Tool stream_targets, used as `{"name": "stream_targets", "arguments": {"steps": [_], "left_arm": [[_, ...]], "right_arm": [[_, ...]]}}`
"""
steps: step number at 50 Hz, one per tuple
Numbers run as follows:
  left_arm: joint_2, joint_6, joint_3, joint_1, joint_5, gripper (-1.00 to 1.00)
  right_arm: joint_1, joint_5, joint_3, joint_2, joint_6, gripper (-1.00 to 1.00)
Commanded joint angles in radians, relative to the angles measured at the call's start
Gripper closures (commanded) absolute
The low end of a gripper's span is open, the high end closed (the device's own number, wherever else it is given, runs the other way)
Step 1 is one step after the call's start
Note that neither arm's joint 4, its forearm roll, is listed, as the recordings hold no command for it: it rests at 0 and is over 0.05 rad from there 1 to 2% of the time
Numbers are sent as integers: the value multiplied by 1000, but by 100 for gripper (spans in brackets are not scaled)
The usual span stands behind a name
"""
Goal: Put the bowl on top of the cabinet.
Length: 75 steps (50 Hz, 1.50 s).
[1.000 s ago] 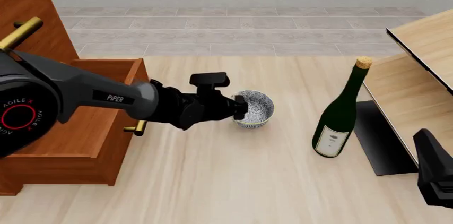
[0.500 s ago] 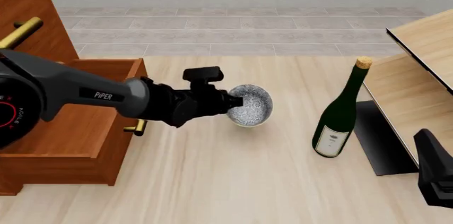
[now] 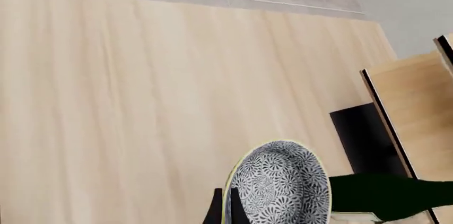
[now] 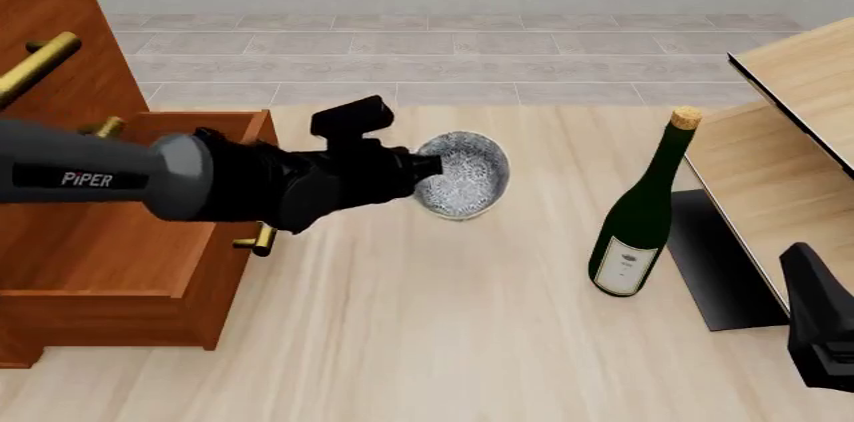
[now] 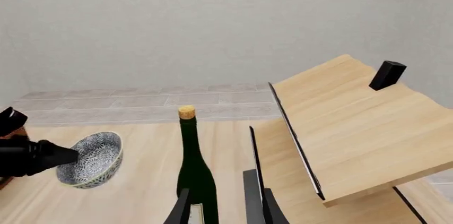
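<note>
Left gripper [image 4: 424, 168] pinched shut on the rim of the small grey-white speckled bowl [image 4: 463, 176], which hangs tilted on its side above the pale wood table [image 4: 441, 322], just beside the reddish-brown wooden cabinet with brass handles [image 4: 94, 232]. Dark green wine bottle with cork [image 4: 639, 214] stands upright, well apart. Right gripper [image 5: 218, 206] low at near right, fingers parted, holding nothing.

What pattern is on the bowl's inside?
The bowl has a grey-white floral speckled pattern; the left wrist view shows it best.
</note>
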<state>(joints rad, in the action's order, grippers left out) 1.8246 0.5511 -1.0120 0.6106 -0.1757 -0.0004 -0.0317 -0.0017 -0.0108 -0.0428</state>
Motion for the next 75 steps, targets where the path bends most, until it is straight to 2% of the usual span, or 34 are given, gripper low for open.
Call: {"name": "stream_targets", "arguments": {"steps": [1,8,15,20,21,25,26,29,33,35,38,39,42,44,49,50,53,54,55,58,59,61,62,64,66,68,69,75], "left_arm": [[-238,35,100,32,53,100],[-391,36,167,52,92,100],[-485,88,216,39,149,100],[-557,63,212,9,238,100],[-575,32,197,-15,277,100],[-608,12,166,-60,387,100],[-638,6,164,-105,420,100],[-666,-43,138,-169,485,100],[-675,10,99,-167,594,100],[-694,-10,71,-200,644,100],[-696,17,45,-179,691,100],[-696,10,13,-204,756,100],[-704,14,-23,-223,800,100],[-701,28,-45,-291,855,100],[-681,31,-108,-295,908,100],[-679,17,-125,-321,928,100],[-670,31,-158,-372,973,100],[-672,29,-166,-417,994,100],[-664,31,-179,-422,1004,100],[-650,122,-191,-398,1028,100],[-650,122,-192,-398,1029,100],[-655,131,-222,-456,1064,100],[-644,151,-240,-432,1072,100],[-645,154,-258,-456,1089,100],[-631,164,-278,-437,1105,100],[-634,169,-306,-466,1137,100],[-627,181,-337,-446,1153,100],[-597,182,-449,-466,1232,100]], "right_arm": [[1,-1,0,-2,2,-100],[0,-1,0,0,2,-100],[2,0,0,1,4,-100],[2,1,0,3,8,-100],[3,2,0,3,9,-100],[2,4,-2,4,10,-100],[2,3,-1,4,10,-100],[2,3,-1,5,10,-100],[2,4,0,7,10,-100],[2,4,0,7,11,-100],[2,4,1,7,10,-100],[2,4,0,6,11,-100],[4,4,0,4,13,-100],[5,4,-1,3,14,-100],[6,5,-3,1,16,-100],[6,4,-1,2,17,-100],[8,2,-2,-2,19,-100],[8,2,-1,-2,20,-100],[8,2,-1,-3,21,-100],[9,1,0,-4,22,-100],[9,1,0,-4,22,-100],[9,-1,0,-7,24,-100],[9,-2,0,-8,25,-100],[10,-1,0,-6,26,-100],[11,-1,0,-6,27,-100],[13,-1,1,-8,29,-100],[14,-3,1,-11,30,-100],[15,-3,0,-10,32,-100]]}}
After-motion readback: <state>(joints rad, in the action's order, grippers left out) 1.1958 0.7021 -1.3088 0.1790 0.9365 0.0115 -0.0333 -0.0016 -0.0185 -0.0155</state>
